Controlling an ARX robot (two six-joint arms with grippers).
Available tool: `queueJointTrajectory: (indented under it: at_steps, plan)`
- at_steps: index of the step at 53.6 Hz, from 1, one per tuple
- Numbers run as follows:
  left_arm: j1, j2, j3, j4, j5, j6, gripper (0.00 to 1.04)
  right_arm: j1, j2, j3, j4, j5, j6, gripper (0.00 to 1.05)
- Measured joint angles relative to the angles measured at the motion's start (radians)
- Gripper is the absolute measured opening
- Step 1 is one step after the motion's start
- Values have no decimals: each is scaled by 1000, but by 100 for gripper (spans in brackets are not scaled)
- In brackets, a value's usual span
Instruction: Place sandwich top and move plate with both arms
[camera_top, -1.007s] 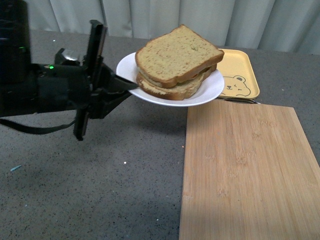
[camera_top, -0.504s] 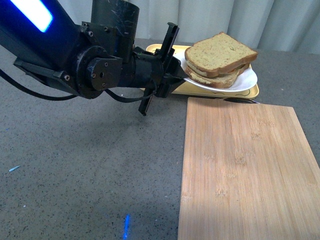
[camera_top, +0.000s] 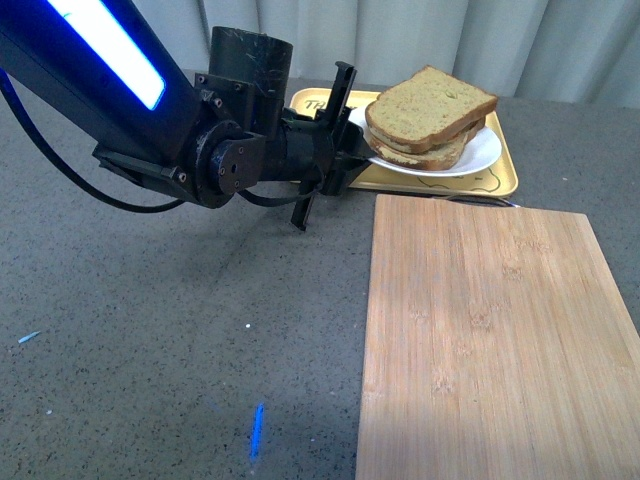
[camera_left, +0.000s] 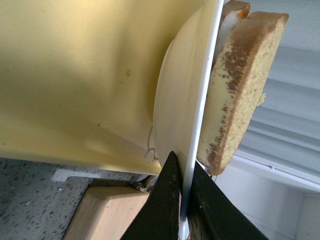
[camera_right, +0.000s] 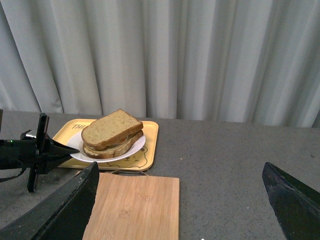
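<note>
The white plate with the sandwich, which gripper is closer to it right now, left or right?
Left. The left gripper is clamped on the rim of the plate at the yellow tray. The right gripper hangs open well back from it, with the wooden board between them.

- Sandwich top (camera_right: 111, 129): speckled tan slice, uppermost of the stack on the plate (camera_right: 136, 147).
- Plate: white, over the yellow tray (camera_right: 150, 144); whether they touch cannot be told.
- Left gripper (camera_right: 74, 148): black, its pointed tips at the plate's rim.
- Wooden board (camera_right: 135, 207): on the grey table (camera_right: 220, 155), just beside the tray.
- Right gripper (camera_right: 180, 167): dark foreground fingers (camera_right: 70, 205) spread wide apart.
- Backdrop: pale pleated curtain (camera_right: 200, 55).
</note>
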Motion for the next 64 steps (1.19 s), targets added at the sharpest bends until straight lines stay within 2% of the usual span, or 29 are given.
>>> queueJointTrajectory:
  at_steps: [4,8,20,28,30,31,33,35,36,40,43,47,58,60,64]
  plan:
    - [2,0,0,2,1,-1,8,0,0,0,0,0,0,95]
    - [6,-7,-11,18,-3,7,26,0,0,0,0,0,0,95]
    - [19,-110,-160,48,-20,84,60,0,0,0,0,0,0,95]
    - [28,-237,-281,32,-106,212,83,0,0,0,0,0,0,95]
    - [29,-270,-310,23,-139,259,88,0,0,0,0,0,0,95]
    - [27,-281,-334,47,-197,316,89,0,0,0,0,0,0,95]
    - [23,-299,-381,154,-326,420,84,0,0,0,0,0,0,95]
    - [23,-318,-454,323,-500,610,77,0,0,0,0,-1,0,95]
    - [24,-325,-474,360,-533,631,75,0,0,0,0,-1,0,95]
    - [41,-388,-624,573,-699,912,63,0,0,0,0,0,0,95]
    - [68,-459,-734,671,-718,1111,52,0,0,0,0,0,0,95]
    - [100,-548,-840,716,-705,1231,39,0,0,0,0,0,0,95]
    - [160,-723,-1073,740,-647,1329,7,0,0,0,0,0,0,95]
    - [168,-749,-1104,740,-637,1333,4,0,0,0,0,0,0,95]
    - [185,-816,-1169,740,-620,1345,4,0,0,0,0,0,0,95]
